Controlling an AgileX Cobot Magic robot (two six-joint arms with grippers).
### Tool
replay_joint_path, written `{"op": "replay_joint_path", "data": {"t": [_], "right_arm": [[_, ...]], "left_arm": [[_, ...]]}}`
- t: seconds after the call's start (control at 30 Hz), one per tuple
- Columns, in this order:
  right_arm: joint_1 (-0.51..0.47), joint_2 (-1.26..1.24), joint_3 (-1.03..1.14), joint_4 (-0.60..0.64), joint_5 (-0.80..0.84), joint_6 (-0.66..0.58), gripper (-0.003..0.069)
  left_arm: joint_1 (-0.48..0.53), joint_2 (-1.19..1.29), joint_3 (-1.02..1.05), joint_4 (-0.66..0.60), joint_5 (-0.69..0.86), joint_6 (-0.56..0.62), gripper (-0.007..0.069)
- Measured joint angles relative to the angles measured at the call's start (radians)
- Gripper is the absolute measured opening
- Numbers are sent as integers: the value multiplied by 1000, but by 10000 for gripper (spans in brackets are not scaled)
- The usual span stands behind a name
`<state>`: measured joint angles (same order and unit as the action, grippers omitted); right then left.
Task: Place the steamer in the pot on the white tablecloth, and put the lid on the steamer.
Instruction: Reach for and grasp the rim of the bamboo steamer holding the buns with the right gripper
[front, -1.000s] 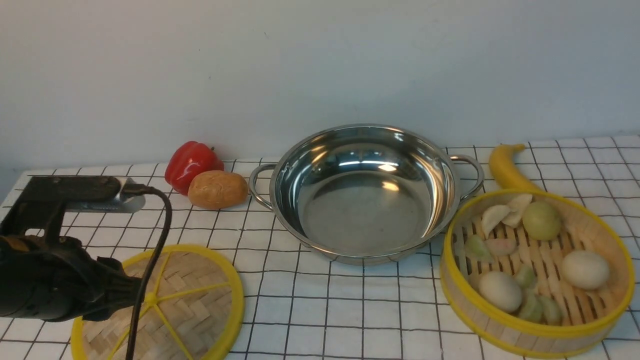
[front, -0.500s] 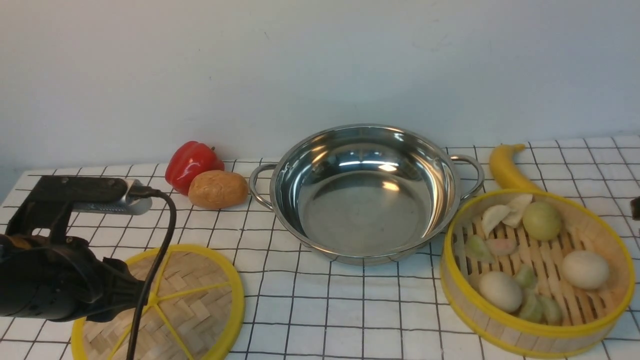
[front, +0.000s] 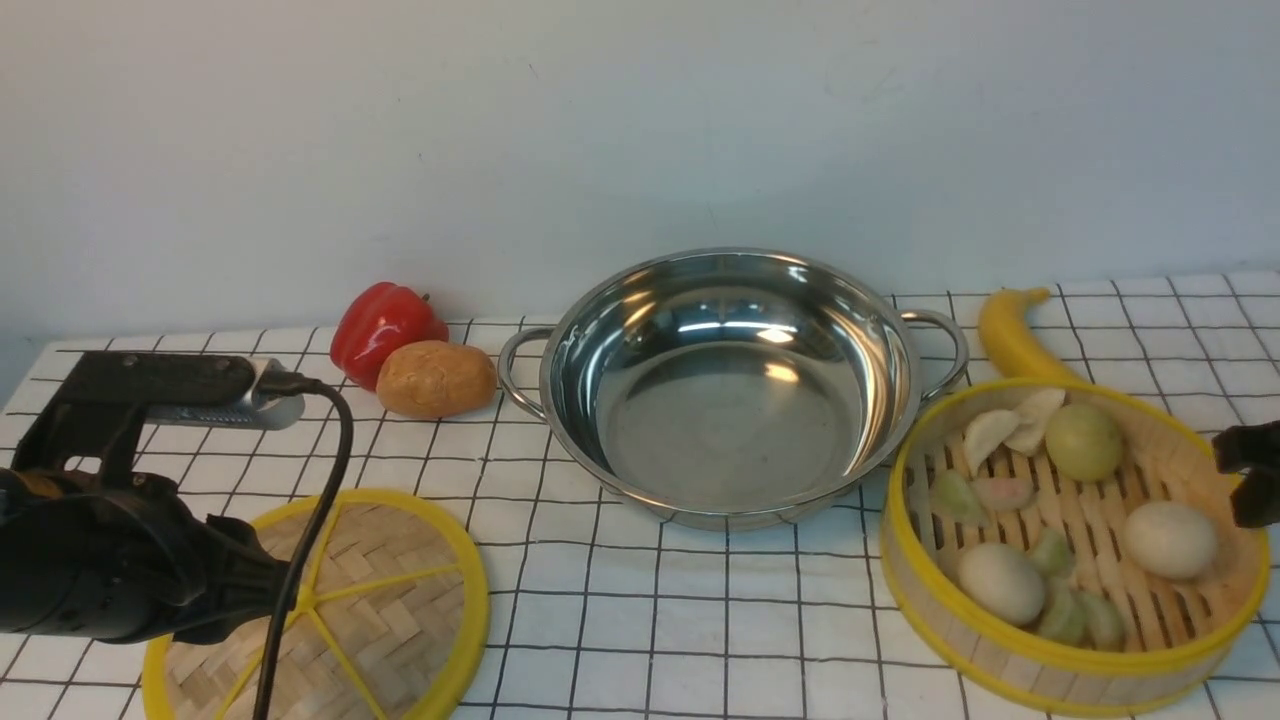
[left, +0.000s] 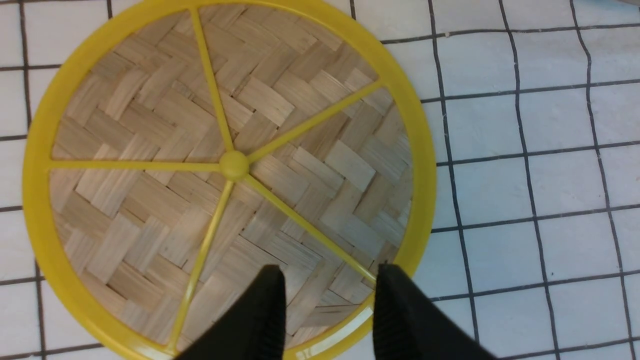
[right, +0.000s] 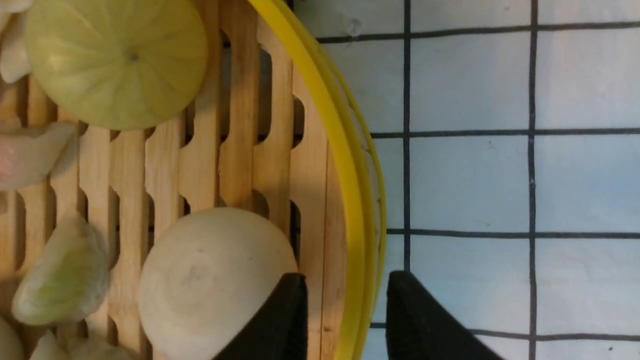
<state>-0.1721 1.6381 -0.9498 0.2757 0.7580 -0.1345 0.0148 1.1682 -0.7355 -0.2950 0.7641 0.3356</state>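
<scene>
While the white tablecloth runs under everything, the pot stands on it well apart from both sets of jaws, roughly between them and farther from the robot. The steamer stands on the cloth just beside the pot. The right gripper hangs at the steamer's outer edge, its jaws partly spread and straddling the wall. One finger is over the slats and the other over the cloth; whether either pad touches the yellow rim cannot be told. The lid lies flat on the cloth directly under the left gripper, whose jaws stand apart and clasp nothing, one tip over the weave and the other at the rim. A banana lies beyond the right jaws, behind the steamer. A red pepper and a potato lie beyond the left jaws, near the pot's handle. Inside the steamer, a white bun sits just beside the inner right finger, and a round green bun sits farther in.
</scene>
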Motion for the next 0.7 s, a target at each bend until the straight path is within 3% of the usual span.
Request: {"op": "replay_joint_path", "data": {"t": [0.33,0.47,0.53,0.7], "right_arm": [[0,97,0,-1,-37,0,232],[0,112,-1,-3,-37,19,145],[0,112,-4,-33,-32,29,68],[0,108,-9,-62,16,22,58]], "left_arm": [[0,0,0,0,0,0,243],[0,0,0,0,0,0,243],[0,0,0,0,0,0,243],[0,0,0,0,0,0,243]]}}
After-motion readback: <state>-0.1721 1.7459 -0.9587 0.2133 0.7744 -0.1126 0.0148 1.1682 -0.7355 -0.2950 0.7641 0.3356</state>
